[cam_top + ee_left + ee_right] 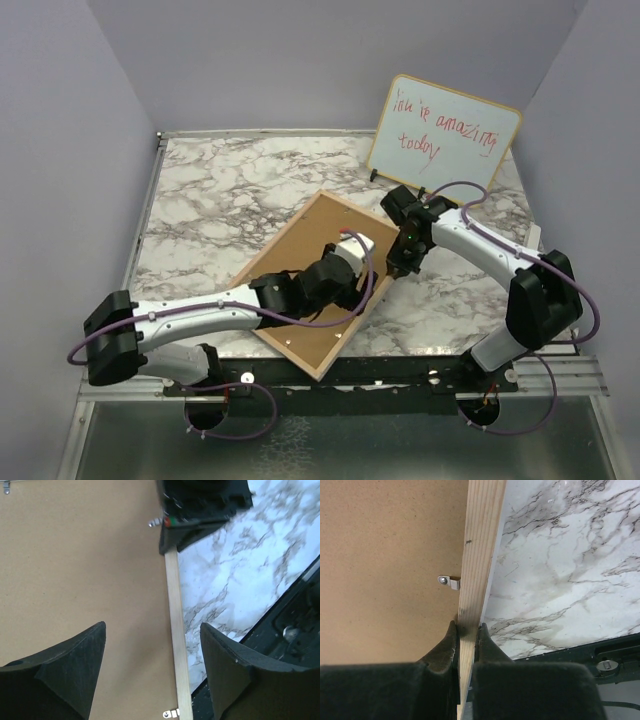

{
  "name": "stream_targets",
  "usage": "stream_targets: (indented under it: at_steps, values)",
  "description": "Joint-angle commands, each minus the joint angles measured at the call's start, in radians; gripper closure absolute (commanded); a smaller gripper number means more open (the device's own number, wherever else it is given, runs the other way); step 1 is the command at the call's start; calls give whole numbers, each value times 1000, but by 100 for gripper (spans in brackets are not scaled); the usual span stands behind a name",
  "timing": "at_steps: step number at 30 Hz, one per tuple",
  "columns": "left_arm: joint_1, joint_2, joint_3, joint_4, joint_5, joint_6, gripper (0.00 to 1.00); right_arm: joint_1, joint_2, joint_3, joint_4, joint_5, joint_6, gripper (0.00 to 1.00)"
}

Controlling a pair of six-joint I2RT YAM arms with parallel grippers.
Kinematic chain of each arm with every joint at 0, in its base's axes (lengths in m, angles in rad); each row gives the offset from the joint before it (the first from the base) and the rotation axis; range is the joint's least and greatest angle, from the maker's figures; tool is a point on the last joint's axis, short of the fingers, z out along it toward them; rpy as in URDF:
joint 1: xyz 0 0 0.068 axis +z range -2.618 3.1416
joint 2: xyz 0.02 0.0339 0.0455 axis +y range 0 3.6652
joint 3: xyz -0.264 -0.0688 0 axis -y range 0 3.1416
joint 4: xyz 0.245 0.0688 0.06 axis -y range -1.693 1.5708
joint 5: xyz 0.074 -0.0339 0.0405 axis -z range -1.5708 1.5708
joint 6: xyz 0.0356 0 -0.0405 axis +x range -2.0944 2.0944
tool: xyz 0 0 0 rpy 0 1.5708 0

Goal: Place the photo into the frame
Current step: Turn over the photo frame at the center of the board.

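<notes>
The left gripper (pixel 152 627) hangs wide open over the brown backing board (pixel 75 555), while the right gripper (pixel 467 625) pinches a rail of the frame (pixel 480 540), which is face down by the table's (pixel 220 190) near edge; the photo is hidden, so I cannot tell whether it is inside.

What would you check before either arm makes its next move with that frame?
1. Hold of the right gripper on the frame: ok, shut on the wooden rail.
2. Is the left gripper free: ok, open over the frame's edge, holding nothing.
3. Frame resting on the table: not ok, its right side is held up, back side up.
4. Backing board free to lift: not ok, a clip seems to reach over its edge.
5. Where the photo is: cannot tell, it shows in no view.
</notes>
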Motion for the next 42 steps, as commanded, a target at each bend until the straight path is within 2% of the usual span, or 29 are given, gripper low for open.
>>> stream_targets:
  at_steps: [1,14,22,27,31,42]
  values:
    - [-145,107,101,-122,-255,55,22,3,9,66,-28,-80,-28,100]
    - [-366,403,303,-357,-639,26,18,-23,29,101,-47,-130,-44,100]
    - [-394,557,390,-487,-739,-26,20,-41,19,126,-68,-157,-58,100]
    - [-394,682,512,-628,-882,-50,29,-46,2,118,-66,-193,-61,100]
    - [-392,783,604,-728,-929,-81,35,-48,-16,128,-72,-203,-62,100]
    - [-362,814,608,-768,-939,-130,54,-52,-44,110,-75,-232,-69,100]
